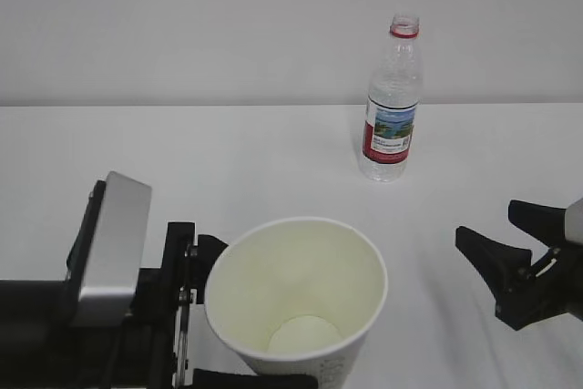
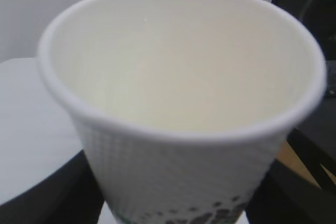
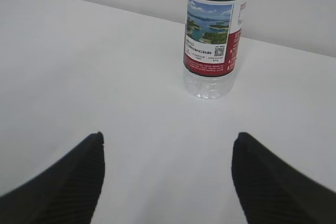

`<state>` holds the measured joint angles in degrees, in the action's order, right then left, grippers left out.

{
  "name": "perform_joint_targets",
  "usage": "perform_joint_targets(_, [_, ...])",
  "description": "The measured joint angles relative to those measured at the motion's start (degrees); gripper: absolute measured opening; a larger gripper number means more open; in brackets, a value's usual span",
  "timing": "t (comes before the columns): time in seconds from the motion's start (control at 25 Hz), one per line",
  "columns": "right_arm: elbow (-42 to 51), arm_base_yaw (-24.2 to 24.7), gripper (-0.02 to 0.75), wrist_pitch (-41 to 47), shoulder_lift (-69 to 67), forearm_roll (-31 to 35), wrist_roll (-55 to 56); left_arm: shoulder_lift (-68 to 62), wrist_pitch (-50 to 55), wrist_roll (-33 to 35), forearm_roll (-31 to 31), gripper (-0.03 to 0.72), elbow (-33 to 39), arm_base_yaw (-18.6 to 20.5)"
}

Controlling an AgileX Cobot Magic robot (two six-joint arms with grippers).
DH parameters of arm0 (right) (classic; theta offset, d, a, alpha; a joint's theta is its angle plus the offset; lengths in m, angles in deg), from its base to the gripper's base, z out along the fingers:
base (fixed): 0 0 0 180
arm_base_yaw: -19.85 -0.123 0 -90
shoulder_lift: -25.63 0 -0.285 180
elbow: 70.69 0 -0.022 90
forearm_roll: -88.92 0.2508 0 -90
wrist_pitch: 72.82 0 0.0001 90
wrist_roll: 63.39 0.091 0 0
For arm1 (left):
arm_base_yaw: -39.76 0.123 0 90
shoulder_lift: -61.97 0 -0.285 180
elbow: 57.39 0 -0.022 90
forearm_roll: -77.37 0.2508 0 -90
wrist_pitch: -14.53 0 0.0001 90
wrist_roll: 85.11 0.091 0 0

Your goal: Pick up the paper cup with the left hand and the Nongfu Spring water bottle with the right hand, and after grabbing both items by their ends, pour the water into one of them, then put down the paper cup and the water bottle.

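The Nongfu Spring water bottle stands upright and uncapped on the white surface, its long axis vertical, straight ahead of the right claw, well apart from it. This claw is spread and empty, the nearer arm to the bottle. The left claw brackets the paper cup, apparently pinching its wall; the cup looks empty.

paper cup: matt, dimpled paper | water bottle: clear ribbed plastic, glossy label | table: smooth matt white
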<state>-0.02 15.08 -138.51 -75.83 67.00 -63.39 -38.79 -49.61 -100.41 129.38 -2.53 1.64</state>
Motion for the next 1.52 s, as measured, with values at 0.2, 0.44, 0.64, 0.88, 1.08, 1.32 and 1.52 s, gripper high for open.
perform_joint_targets(0.2, [0.00,0.00,0.568,0.00,0.00,0.00,0.00,0.00,0.68,0.00,0.00,0.536,0.00,-1.27])
perform_joint_targets(0.44, [-1.11,0.00,0.568,0.00,0.00,-0.03,0.00,0.00,0.68,0.00,0.00,0.536,0.00,-1.27])
perform_joint_targets(0.64, [-2.71,0.00,0.599,0.00,-0.36,-0.36,0.00,0.00,0.68,0.00,0.00,0.536,0.00,-1.27])
perform_joint_targets(0.88, [-6.12,0.00,0.657,0.00,-5.25,-2.71,0.39,0.00,0.68,0.00,0.00,0.536,0.00,-1.27])
perform_joint_targets(1.08, [-10.46,0.00,0.662,0.00,-8.80,-2.82,0.49,0.00,0.68,0.00,0.00,0.536,0.00,-1.27])
perform_joint_targets(1.32, [-16.22,0.00,0.662,0.00,-13.54,-2.82,0.92,0.00,0.68,0.00,0.00,0.536,0.00,-1.27])
perform_joint_targets(1.52, [-19.83,0.00,0.662,0.00,-17.23,-2.82,1.33,0.00,0.77,0.00,0.00,0.536,0.00,-1.85])
